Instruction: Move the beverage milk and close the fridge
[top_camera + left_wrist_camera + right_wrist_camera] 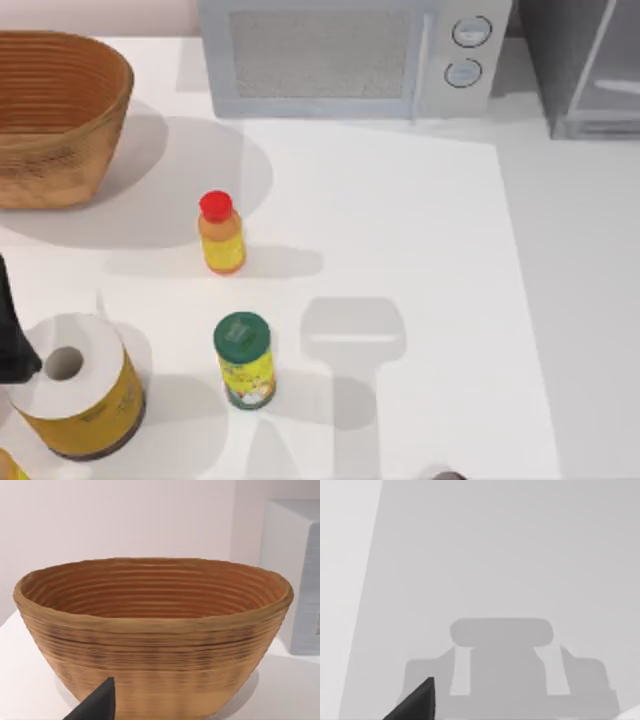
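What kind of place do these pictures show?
Probably a kitchen counter in a rendered simulation: a white microwave stands at the back beside a grey fridge, with a woven basket and an orange bottle on the white table.

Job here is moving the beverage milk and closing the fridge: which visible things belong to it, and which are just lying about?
Belongs to the job:
fridge, top view's far right corner.

Just lying about:
microwave
woven basket
red-capped orange bottle
green-lidded yellow jar
paper roll

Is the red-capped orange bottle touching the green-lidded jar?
Apart. The top view shows bare table between the orange bottle and the green-lidded jar.
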